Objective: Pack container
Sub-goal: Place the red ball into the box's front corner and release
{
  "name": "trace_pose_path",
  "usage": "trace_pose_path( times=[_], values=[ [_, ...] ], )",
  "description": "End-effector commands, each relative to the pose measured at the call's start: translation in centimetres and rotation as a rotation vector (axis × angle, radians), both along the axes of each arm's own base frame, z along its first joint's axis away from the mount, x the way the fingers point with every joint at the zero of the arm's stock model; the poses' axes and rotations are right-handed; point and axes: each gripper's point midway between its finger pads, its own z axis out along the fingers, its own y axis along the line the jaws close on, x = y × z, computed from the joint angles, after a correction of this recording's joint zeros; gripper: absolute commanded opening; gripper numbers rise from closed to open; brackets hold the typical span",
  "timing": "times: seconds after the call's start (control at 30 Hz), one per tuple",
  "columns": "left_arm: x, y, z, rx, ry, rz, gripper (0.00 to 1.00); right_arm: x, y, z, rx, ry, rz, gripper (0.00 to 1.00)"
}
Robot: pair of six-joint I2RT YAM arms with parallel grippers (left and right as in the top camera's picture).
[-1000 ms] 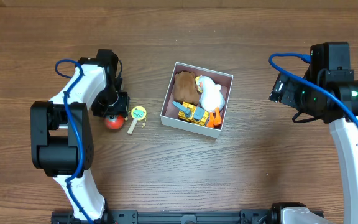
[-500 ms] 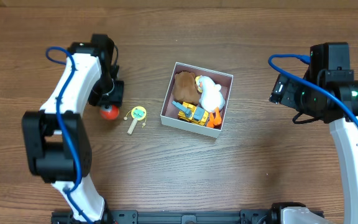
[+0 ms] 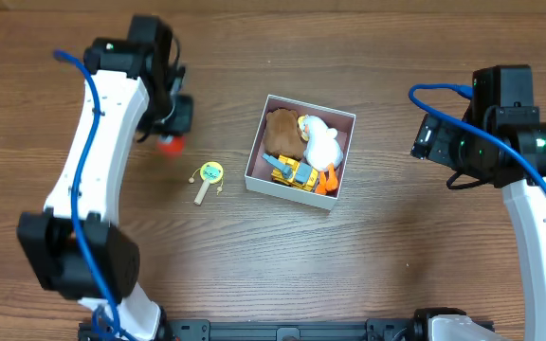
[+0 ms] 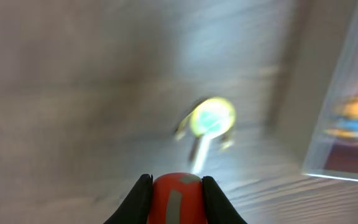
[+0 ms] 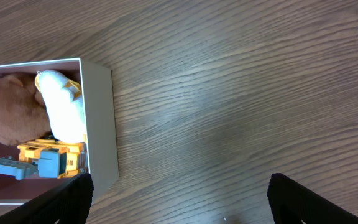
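My left claw (image 4: pixel 178 200) is closed narrow around a small red rounded toy (image 4: pixel 178 198) with a grey mark, 1 finger (image 4: pixel 143 198) pressed to each side. The wrist view is blurred, so I cannot tell whether the toy touches the brown wooden table (image 3: pixel 254 275); I judge it lifted clear.

Just ahead lies a little yellow round-headed toy on a pale stick (image 3: pixel 208 178), loose on the table. Beyond that sits the square shallow white cardboard box (image 3: pixel 284 192) with its dusty pink inside, near the table's middle, between my 2 arms.

It already holds a brown plush toy (image 3: pixel 280 131), a white plush duck (image 3: pixel 323 144) and a yellow plastic digger (image 3: pixel 297 171) with an orange piece beside it. So I reckon 3 toys are packed and 2 remain: the red one I carry and the yellow one.

The box looks crowded, with a little bare floor along its far right edge. Its near wall stands between me and that gap, so I must go over it. My right claw (image 5: pixel 180 190) hangs wide apart and empty, well off the box.
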Motion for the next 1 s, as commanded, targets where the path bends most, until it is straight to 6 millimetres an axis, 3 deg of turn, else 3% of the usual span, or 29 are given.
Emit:
trace_pose_path(
  times=[0.0, 0.1, 0.23, 0.43, 0.57, 0.63, 0.8, 0.97],
  values=[
    [-0.3, -7.8, 7.8, -0.184, -0.205, -0.181, 0.18, 0.0, -0.3, 0.2, -0.011, -0.008, -0.003, 0.92],
    [-0.9, -12.5, 8.5, -0.191, -0.257, -0.306, 0.2, -0.1, -0.3, 0.2, -0.011, -0.003, -0.003, 0.92],
    [-1.6, -17.3, 6.4, -0.113, -0.277, -0.428, 0.24, -0.3, -0.3, 0.1, -0.012, 0.004, -0.003, 0.92],
    [-3.5, -22.6, -1.3, -0.021, -0.126, -0.564, 0.28, -0.8, -0.4, -0.1, -0.013, 0.027, -0.003, 0.93],
    [-3.8, -24.9, -4.7, -0.014, -0.082, -0.609, 0.36, -1.0, -0.4, -0.2, -0.013, 0.036, -0.003, 0.92],
    [-3.6, -25.9, -5.3, -0.022, -0.096, -0.623, 0.39, -1.0, -0.4, -0.2, -0.013, 0.037, -0.003, 0.92],
    [-3.1, -27.3, -4.6, -0.049, -0.147, -0.655, 0.51, -1.1, -0.4, -0.2, -0.013, 0.04, -0.003, 0.92],
    [-3.9, -26.4, -3.2, -0.039, -0.128, -0.654, 0.64, -1.1, -0.4, -0.2, -0.013, 0.041, -0.003, 0.93]
  ],
)
